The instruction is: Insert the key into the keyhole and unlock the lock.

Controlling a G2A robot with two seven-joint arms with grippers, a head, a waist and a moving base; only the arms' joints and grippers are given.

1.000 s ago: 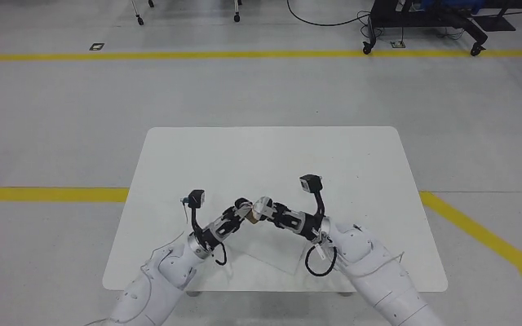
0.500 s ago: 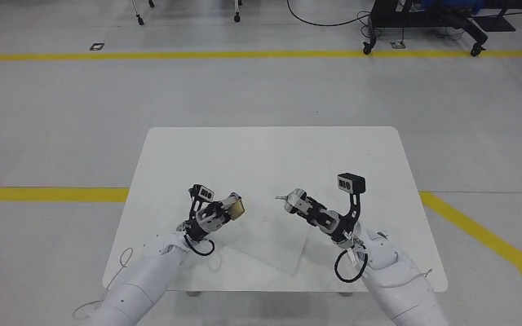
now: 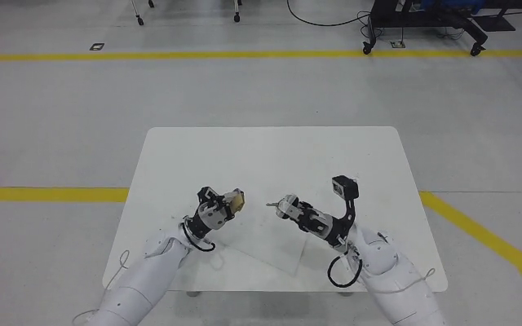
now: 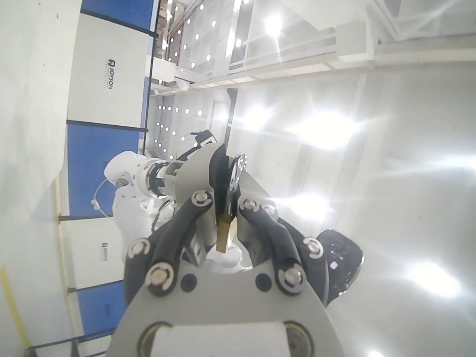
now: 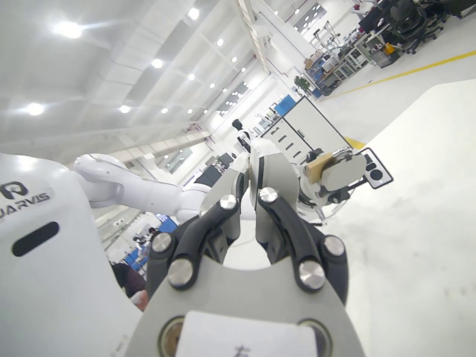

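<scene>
- The key (image 3: 272, 204) is not yet in the keyhole. The right gripper (image 3: 283, 205) pinches it in its fingers, near the lock (image 3: 236, 198) but apart from it.
- The left gripper (image 3: 231, 201) has its fingers clamped on the lock, above the tabletop (image 3: 269, 151).
- Left to do, I judge: align, insert, turn.
- The left wrist view adds the shackle (image 4: 237, 167) poking past the fingertips.
- In the right wrist view the lock's brass end faces the gripper, and the key is hidden between the pressed fingers.
</scene>
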